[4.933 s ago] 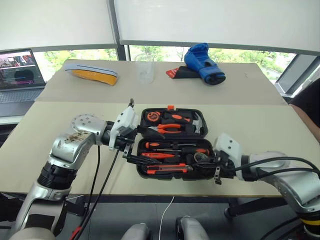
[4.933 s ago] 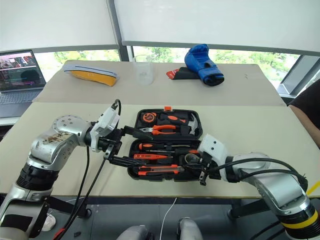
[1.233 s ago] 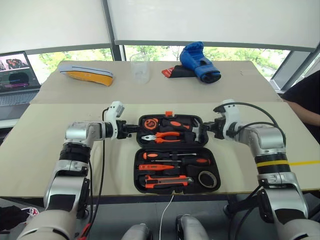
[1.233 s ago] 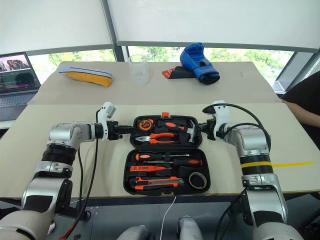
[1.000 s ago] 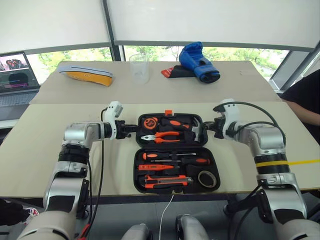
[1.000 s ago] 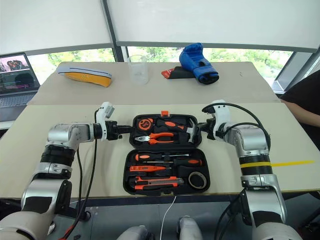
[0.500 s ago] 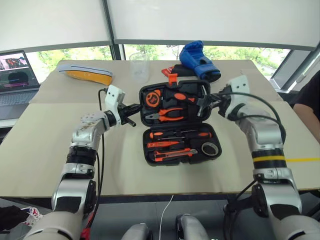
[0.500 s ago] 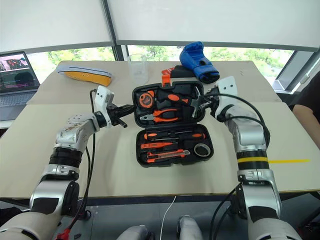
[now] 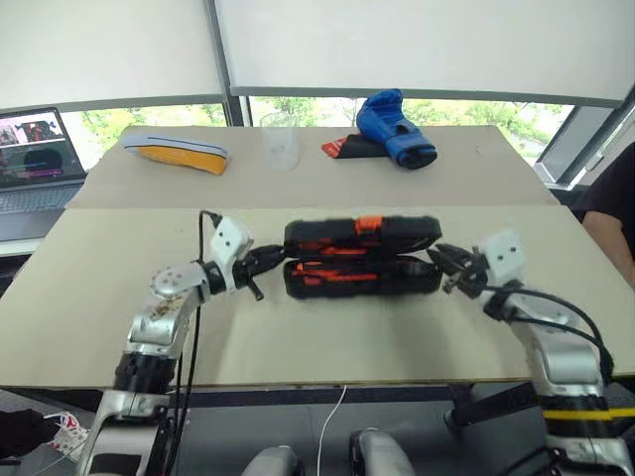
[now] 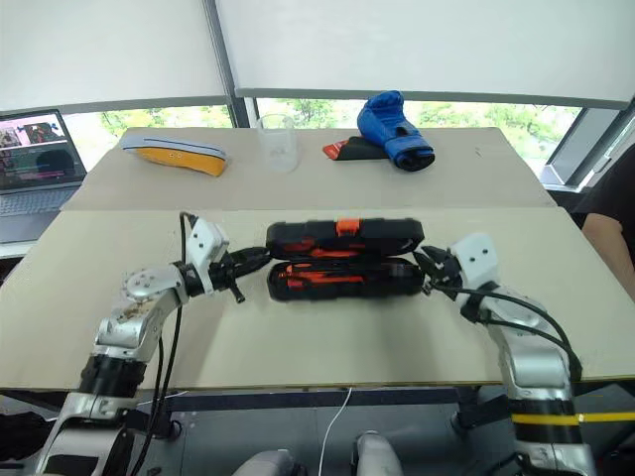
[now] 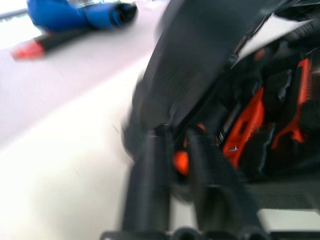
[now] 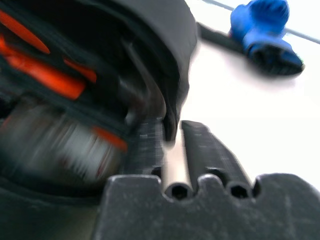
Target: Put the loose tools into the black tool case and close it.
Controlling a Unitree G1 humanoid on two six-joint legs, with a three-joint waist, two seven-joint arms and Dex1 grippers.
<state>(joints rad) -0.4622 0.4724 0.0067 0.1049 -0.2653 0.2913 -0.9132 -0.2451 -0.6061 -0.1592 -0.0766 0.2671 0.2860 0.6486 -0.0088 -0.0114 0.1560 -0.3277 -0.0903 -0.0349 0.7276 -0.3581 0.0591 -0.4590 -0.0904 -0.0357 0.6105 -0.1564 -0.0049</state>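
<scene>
Left eye view, L to R: laptop [image 9: 35,149] at far edge, yellow-grey object [image 9: 177,154] and clear cup [image 9: 281,146] on rear table, blue boxing glove [image 9: 395,129] further R; none of these belong to the task. Front table [image 9: 109,288] carries the black tool case [image 9: 362,256] at centre, lid part-way shut and roughly upright, wide opening below it w/ orange tool handles visible inside, orange latch [image 9: 368,225] on top edge of lid. Left gripper [image 9: 270,260] sits at case's L end, right gripper [image 9: 444,268] at R end, both pointing inward toward the case. Step in hand, by my reading: closing phase; tools appear stowed, no loose tools seen on table, lid not yet seated. Next move calls for pressing lid fully down so halves meet all round, then engaging the latch; a handle proud of its recess would block closure, so check gap is even. Jaw state: left wrist view shows two fingers [image 11: 150,185] w/ a slim gap, tips next to lid edge; right wrist view shows fingers [image 12: 150,145] likewise slightly parted, lid corner just ahead. Whether either pair pinches the lid or merely stands beside it: cannot tell. Hard to make out: wrist views are motion-blurred; case interior only partly in view, so individual tools and the tape roll can't be confirmed; far R, a person's arm [image 9: 610,203] is cut off by frame edge.
</scene>
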